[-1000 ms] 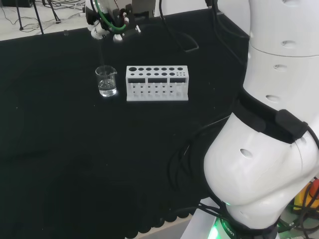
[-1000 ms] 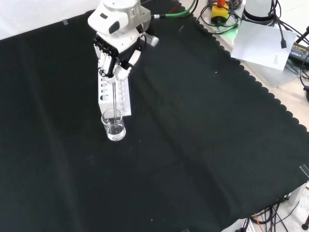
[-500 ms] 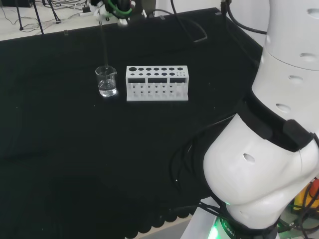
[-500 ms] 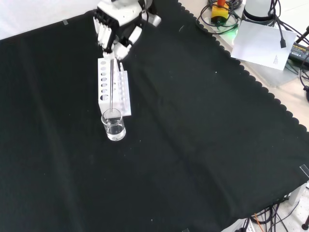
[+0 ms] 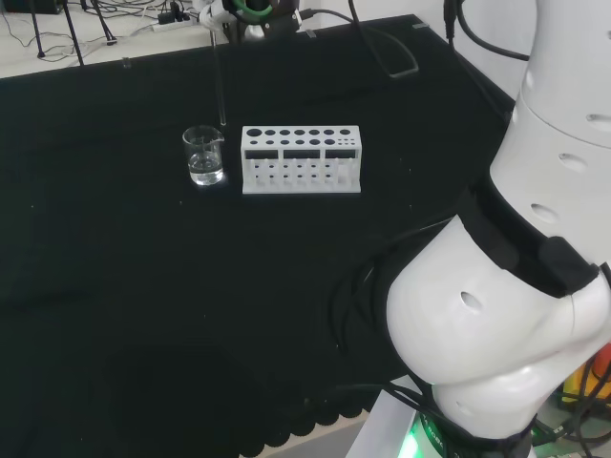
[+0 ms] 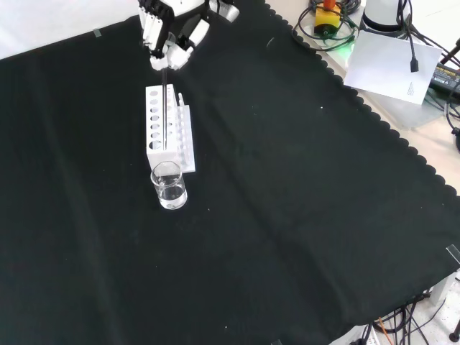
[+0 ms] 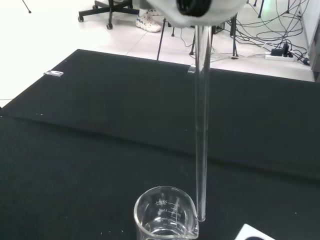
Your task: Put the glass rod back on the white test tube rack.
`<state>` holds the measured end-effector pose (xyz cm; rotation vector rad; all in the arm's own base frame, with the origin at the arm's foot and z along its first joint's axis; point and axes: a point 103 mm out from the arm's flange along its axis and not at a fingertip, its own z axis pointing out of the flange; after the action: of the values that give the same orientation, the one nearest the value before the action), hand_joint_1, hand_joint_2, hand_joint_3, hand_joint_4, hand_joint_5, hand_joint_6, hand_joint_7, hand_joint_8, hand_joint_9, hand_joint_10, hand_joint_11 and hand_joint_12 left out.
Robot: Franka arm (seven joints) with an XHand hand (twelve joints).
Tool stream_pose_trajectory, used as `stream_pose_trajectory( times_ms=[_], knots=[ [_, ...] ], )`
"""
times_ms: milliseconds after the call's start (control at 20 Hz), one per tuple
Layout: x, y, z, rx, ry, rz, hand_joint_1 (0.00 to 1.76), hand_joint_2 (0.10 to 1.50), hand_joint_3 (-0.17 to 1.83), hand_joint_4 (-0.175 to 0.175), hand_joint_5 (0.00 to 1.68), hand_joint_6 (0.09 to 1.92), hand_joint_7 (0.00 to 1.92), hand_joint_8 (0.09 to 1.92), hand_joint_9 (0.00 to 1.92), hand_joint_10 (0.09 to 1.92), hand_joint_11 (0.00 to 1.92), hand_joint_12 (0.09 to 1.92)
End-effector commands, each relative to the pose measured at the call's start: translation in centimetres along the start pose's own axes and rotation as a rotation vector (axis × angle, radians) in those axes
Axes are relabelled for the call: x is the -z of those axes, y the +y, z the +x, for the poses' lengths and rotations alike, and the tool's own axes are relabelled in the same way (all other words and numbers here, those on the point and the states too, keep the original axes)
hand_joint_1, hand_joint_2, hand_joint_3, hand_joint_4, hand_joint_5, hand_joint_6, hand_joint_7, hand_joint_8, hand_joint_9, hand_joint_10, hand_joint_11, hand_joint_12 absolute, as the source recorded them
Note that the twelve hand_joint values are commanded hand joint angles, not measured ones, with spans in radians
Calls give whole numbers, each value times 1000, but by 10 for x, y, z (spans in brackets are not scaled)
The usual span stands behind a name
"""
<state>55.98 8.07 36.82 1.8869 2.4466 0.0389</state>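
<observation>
The hand (image 6: 170, 29) hangs high over the cloth, its fingers curled round the top of a clear glass rod (image 7: 201, 130). The rod (image 5: 219, 81) points straight down, and its lower tip is clear of the small glass beaker (image 5: 203, 156), above the gap between beaker and rack. In the front view the rod (image 6: 165, 108) crosses in front of the white test tube rack (image 6: 155, 126). The rack (image 5: 301, 159) stands just right of the beaker in the head view. The beaker (image 7: 165, 214) holds a little clear liquid.
Black cloth covers the bench all round the rack and beaker. The arm's own white links (image 5: 516, 286) take up the head view's right. Cables and a sheet of paper (image 6: 388, 61) lie beyond the cloth's scalloped edge at the front view's top right.
The hand has risen with the rod, drawing its tip out of the beaker, and has shifted towards the rack. Beaker and rack have stayed put.
</observation>
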Motion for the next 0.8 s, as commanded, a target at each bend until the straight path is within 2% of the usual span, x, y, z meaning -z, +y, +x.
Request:
stream_pose_trajectory(
  times_ms=[50, 350, 800],
  knots=[
    [23, -35, -36, -66, 9, -16, 1302, 1057, 5, -175, 1122, 470, 1126, 1088, 1608, 884, 1593, 872],
    [27, -58, -49, -92, 8, -24, 1302, 1057, 4, -175, 1122, 470, 1127, 1086, 1608, 885, 1594, 872],
    [7, -58, -50, -85, 12, 1, 1302, 1057, 4, -175, 1123, 468, 1126, 1087, 1609, 885, 1594, 871]
  ],
)
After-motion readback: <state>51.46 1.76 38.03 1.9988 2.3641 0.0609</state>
